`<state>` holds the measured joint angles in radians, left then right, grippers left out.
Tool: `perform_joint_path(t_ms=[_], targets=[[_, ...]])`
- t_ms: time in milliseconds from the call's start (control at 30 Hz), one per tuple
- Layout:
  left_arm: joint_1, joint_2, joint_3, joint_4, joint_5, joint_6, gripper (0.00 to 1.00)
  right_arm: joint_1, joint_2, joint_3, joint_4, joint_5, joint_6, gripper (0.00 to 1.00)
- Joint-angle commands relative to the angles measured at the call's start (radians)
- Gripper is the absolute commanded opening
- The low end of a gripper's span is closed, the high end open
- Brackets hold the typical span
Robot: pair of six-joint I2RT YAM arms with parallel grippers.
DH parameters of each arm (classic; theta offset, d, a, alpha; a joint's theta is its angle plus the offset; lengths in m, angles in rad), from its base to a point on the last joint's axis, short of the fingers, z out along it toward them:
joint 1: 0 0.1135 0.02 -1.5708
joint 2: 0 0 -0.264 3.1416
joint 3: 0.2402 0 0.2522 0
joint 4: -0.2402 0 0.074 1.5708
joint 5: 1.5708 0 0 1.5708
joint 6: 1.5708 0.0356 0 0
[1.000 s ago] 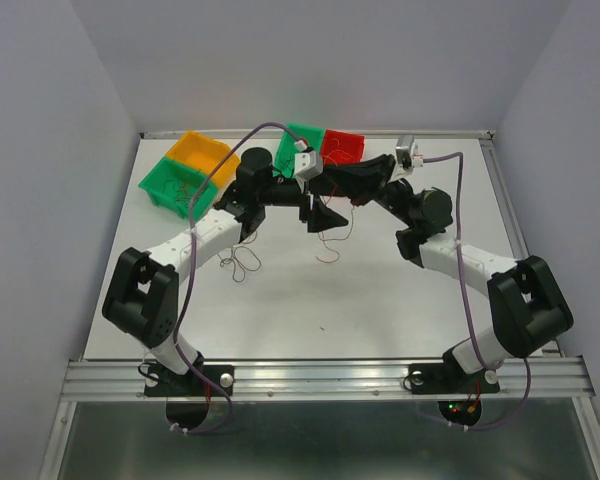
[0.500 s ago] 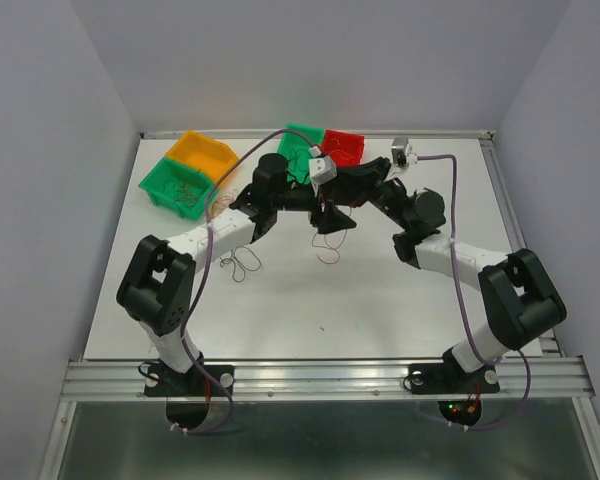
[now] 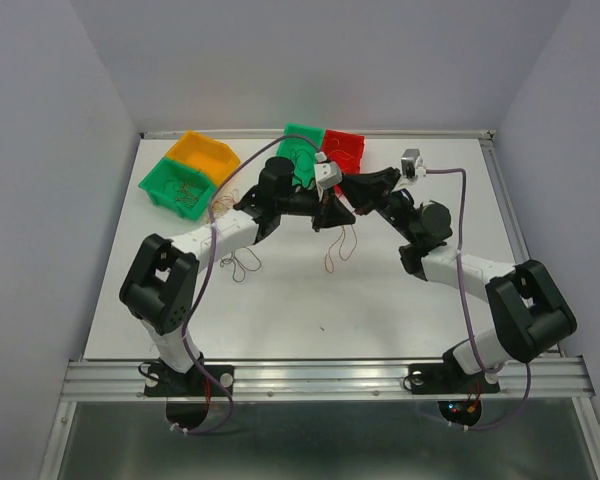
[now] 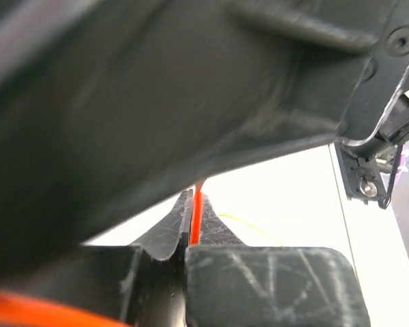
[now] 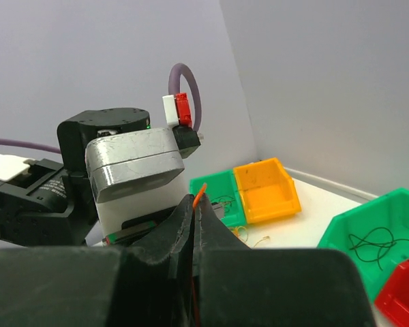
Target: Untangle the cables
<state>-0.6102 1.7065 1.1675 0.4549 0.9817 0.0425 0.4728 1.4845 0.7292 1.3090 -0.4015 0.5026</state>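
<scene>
Both grippers meet above the middle of the table. My left gripper [image 3: 332,213] [image 4: 193,197] is shut on a thin orange-red cable [image 4: 196,214] that stands up between its jaws. The right gripper [image 3: 353,190] [image 5: 194,201] is shut on the same kind of orange-red cable [image 5: 200,191], whose tip pokes out above the fingertips. Below the two grippers a red cable [image 3: 341,246] hangs in loose loops down to the table. A dark cable [image 3: 242,263] lies curled on the table to the left. A yellow cable [image 4: 251,224] shows faintly on the table in the left wrist view.
An orange bin [image 3: 202,152] and a green bin [image 3: 176,186] holding thin cables stand at the back left. Another green bin [image 3: 302,140] and a red bin [image 3: 344,148] stand at the back centre. The left wrist camera housing [image 5: 133,163] sits close before the right gripper.
My left gripper shut on the orange-red cable. The hanging red loops shifted slightly right. The right gripper stayed shut.
</scene>
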Motion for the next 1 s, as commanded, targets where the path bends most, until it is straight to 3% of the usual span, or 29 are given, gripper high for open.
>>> perform_joint_path(t_ms=[0, 33, 67, 100, 133, 233, 367, 433, 633, 833, 967], targets=[[0.016, -0.076, 0.05, -0.089, -0.014, 0.053, 0.0, 0.001, -0.061, -0.068, 0.368, 0.108, -0.076, 0.01], [0.024, -0.082, 0.058, -0.11, -0.024, 0.057, 0.0, 0.001, -0.064, -0.095, 0.368, 0.136, -0.091, 0.07], [0.03, -0.084, 0.063, -0.126, -0.034, 0.054, 0.0, 0.0, -0.067, -0.108, 0.368, 0.148, -0.099, 0.08], [0.038, -0.084, 0.07, -0.16, -0.037, 0.054, 0.0, 0.0, -0.073, -0.128, 0.368, 0.156, -0.111, 0.17], [0.046, -0.082, 0.078, -0.179, -0.035, 0.054, 0.0, 0.0, -0.075, -0.135, 0.368, 0.165, -0.113, 0.2], [0.101, -0.085, 0.112, -0.252, -0.015, 0.05, 0.0, 0.0, -0.081, -0.163, 0.363, 0.194, -0.122, 0.59], [0.148, -0.099, 0.148, -0.347, -0.057, 0.068, 0.0, 0.0, -0.085, -0.185, 0.36, 0.223, -0.133, 0.77], [0.197, -0.105, 0.17, -0.386, -0.096, 0.069, 0.0, -0.002, -0.093, -0.198, 0.36, 0.233, -0.134, 0.82], [0.325, -0.094, 0.342, -0.553, -0.149, 0.14, 0.0, -0.003, -0.112, -0.234, 0.357, 0.236, -0.136, 0.82], [0.421, -0.013, 0.628, -0.699, -0.215, 0.188, 0.0, -0.003, -0.116, -0.257, 0.352, 0.239, -0.137, 0.82], [0.512, 0.126, 0.956, -0.845, -0.248, 0.217, 0.0, -0.005, -0.115, -0.264, 0.349, 0.234, -0.138, 0.82]])
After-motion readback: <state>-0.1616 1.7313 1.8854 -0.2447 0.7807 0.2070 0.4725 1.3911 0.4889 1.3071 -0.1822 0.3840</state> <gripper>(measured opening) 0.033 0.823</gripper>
